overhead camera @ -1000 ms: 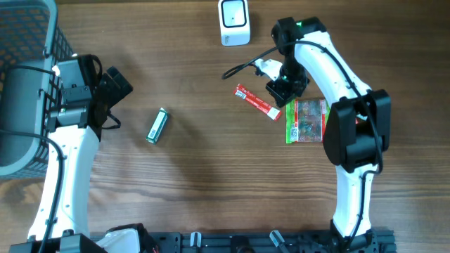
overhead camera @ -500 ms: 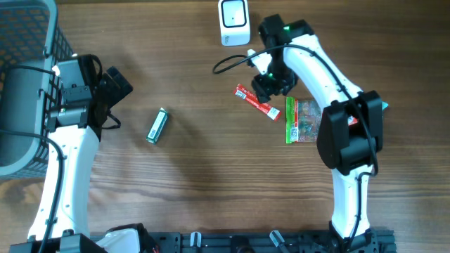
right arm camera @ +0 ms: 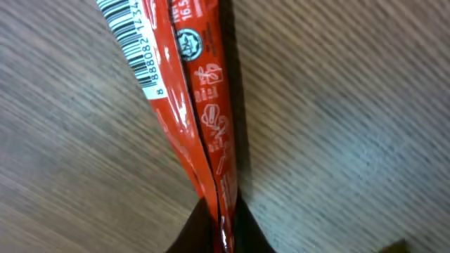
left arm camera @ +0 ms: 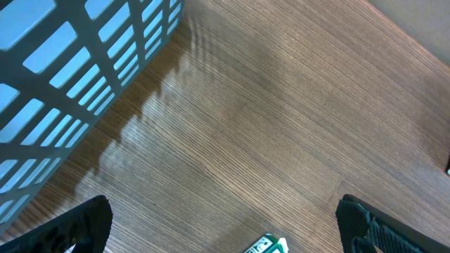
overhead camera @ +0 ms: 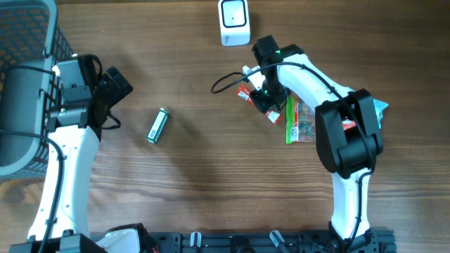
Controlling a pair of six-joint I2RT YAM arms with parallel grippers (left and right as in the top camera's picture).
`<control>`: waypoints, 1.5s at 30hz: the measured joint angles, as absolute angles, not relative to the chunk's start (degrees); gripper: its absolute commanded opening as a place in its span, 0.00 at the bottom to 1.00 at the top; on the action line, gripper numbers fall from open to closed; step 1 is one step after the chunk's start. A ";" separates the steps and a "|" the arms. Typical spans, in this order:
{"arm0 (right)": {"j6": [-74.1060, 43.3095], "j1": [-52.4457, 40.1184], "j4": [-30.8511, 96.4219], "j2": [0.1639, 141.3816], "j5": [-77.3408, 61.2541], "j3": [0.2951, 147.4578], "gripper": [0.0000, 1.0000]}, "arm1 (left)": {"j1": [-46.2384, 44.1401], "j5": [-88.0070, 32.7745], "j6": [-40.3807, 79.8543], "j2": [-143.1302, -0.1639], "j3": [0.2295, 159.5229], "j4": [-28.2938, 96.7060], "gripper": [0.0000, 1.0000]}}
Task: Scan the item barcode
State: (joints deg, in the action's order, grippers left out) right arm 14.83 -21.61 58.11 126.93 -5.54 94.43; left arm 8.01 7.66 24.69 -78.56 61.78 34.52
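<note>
A red sachet [right arm camera: 197,105] with a white barcode [right arm camera: 130,42] at its far end lies on the wooden table. My right gripper [right arm camera: 219,228] is shut on its middle, with the dark fingers pinching the foil. In the overhead view the right gripper [overhead camera: 266,97] covers the middle of the red sachet [overhead camera: 244,93]. The white scanner [overhead camera: 234,21] stands at the table's far edge, just beyond. My left gripper [left arm camera: 225,225] hangs open over bare wood at the left, with the tip of a green pack [left arm camera: 267,244] between its fingers' line.
A grey mesh basket [overhead camera: 28,42] stands at the far left, beside the left arm. The small green pack [overhead camera: 157,126] lies left of centre. A green snack bag [overhead camera: 304,121] rests to the right of the red sachet, and a black cable [overhead camera: 228,79] loops near it.
My right gripper moved left and toward the near side, away from the scanner, opened, and shut on the red sachet. The left arm has not moved.
</note>
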 measured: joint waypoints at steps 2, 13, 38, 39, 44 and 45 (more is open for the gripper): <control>14.83 -21.61 59.51 126.30 -5.63 93.76 0.05 | 8.01 7.68 24.67 -78.56 61.78 34.52 1.00; 1.37 -18.79 70.65 102.45 3.79 92.53 0.06 | 8.01 7.68 24.67 -78.56 61.78 34.52 1.00; -27.16 -21.85 25.30 103.55 -33.98 69.34 0.72 | 8.01 7.68 24.69 -78.56 61.78 34.52 1.00; -29.56 -24.27 24.34 103.55 -32.45 69.34 0.74 | 8.01 7.66 24.67 -78.56 61.78 34.54 1.00; -39.70 -39.13 19.49 103.59 -17.96 69.30 0.98 | 8.01 7.66 24.67 -78.56 61.78 34.52 1.00; -41.56 -43.48 17.39 103.70 -12.32 69.23 1.00 | 8.01 7.66 24.67 -78.56 61.78 34.52 1.00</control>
